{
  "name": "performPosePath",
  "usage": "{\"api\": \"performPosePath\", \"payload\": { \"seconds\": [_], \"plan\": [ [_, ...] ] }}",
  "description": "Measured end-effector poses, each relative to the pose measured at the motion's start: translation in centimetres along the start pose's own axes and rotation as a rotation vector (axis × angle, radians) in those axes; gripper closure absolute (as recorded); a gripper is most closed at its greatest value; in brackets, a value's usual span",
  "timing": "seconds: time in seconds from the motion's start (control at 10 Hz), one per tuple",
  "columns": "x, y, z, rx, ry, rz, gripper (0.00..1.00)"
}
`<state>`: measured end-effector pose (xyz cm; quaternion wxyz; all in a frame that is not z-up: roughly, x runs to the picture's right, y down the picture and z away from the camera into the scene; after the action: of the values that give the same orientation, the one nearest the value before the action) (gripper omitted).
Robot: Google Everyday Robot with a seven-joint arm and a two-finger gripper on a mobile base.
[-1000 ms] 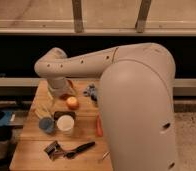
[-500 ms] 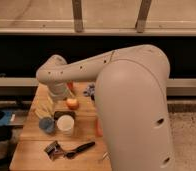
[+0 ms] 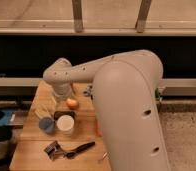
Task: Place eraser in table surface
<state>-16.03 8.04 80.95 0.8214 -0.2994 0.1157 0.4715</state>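
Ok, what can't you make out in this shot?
Camera view, table surface: right side hidden by the robot arm.
Camera view, tool: hangs below that arm's end, over the table's far left; merges with it, contact with the eraser unclear.
Camera view, eraser: near edge hidden by the white cup.
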Motion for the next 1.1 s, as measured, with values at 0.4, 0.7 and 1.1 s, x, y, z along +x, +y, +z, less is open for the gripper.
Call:
{"api": "performPosePath", "payload": {
  "seconds": [0.4,0.7,1.1],
  "plan": [
    [0.4,-1.7,3.4,-0.069,0.019,0.035,0.2],
    [-0.2,-0.6,5.6,-0.121,0.033,0.018,0.2],
    [-0.2,-0.2,5.9,-0.123,0.047,0.015,0.2]
  ]
}}
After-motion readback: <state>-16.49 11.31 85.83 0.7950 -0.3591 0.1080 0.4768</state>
